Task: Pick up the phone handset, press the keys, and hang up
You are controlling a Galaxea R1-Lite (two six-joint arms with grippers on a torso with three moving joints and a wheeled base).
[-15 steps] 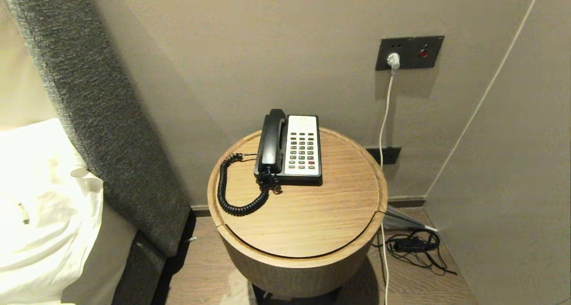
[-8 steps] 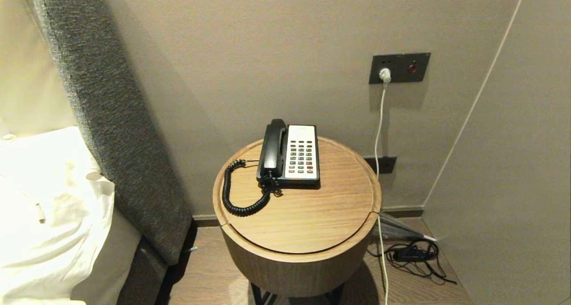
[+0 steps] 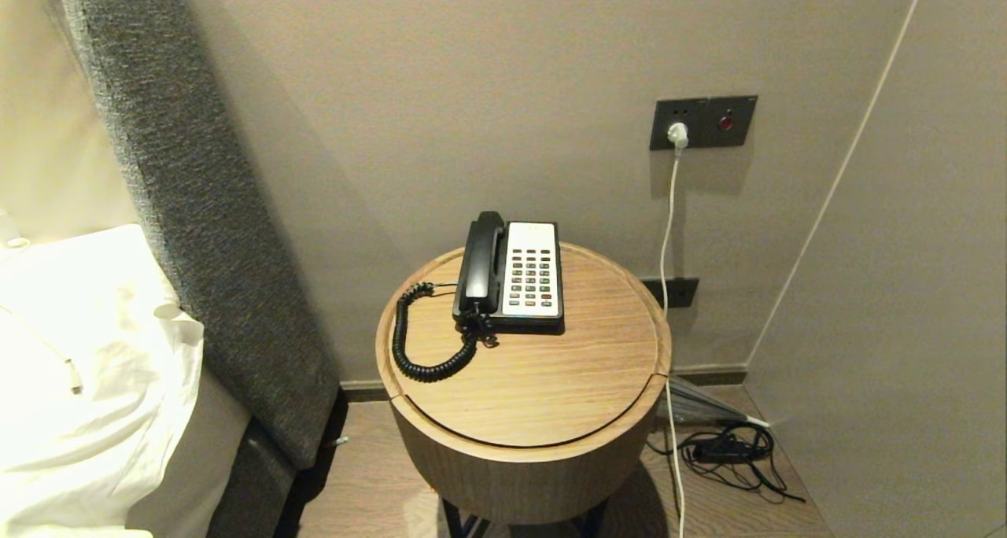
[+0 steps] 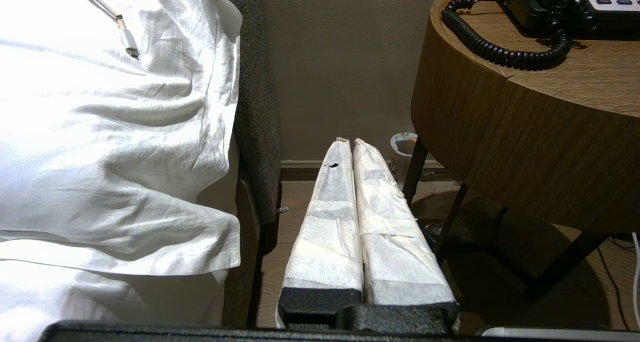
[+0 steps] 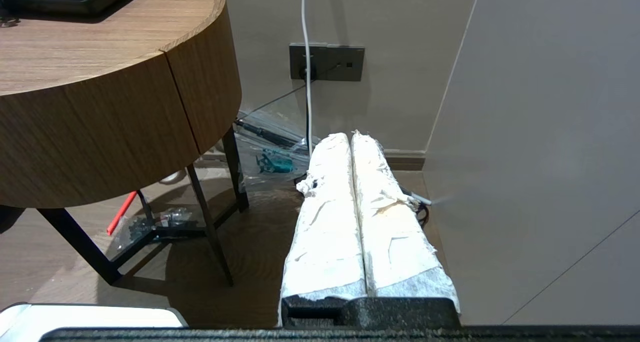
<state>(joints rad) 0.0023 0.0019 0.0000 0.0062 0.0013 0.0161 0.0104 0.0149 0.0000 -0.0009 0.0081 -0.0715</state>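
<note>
The glossy black phone handset (image 3: 480, 261) rests on the left side of the desk phone, at the back of the round wooden side table (image 3: 543, 396). Its black coiled cord (image 3: 421, 349) loops over the tabletop to the left. The keys (image 3: 533, 274) sit in the white faceplate beside the handset. Neither arm shows in the head view. My left gripper (image 4: 348, 141) hangs shut and empty below the table's left side, between bed and table. My right gripper (image 5: 349, 133) is shut and empty, low to the right of the table near the wall.
A bed with white linen (image 3: 79, 365) and a grey padded headboard (image 3: 197, 231) stands left of the table. A white cable (image 3: 669, 231) runs from the wall socket (image 3: 702, 121) down past tangled black wires (image 3: 728, 447) on the floor. Walls close in behind and to the right.
The whole head view has shifted: the camera pulled back and tilted, so table and phone look slightly smaller and lower. Nothing on the table has moved.
</note>
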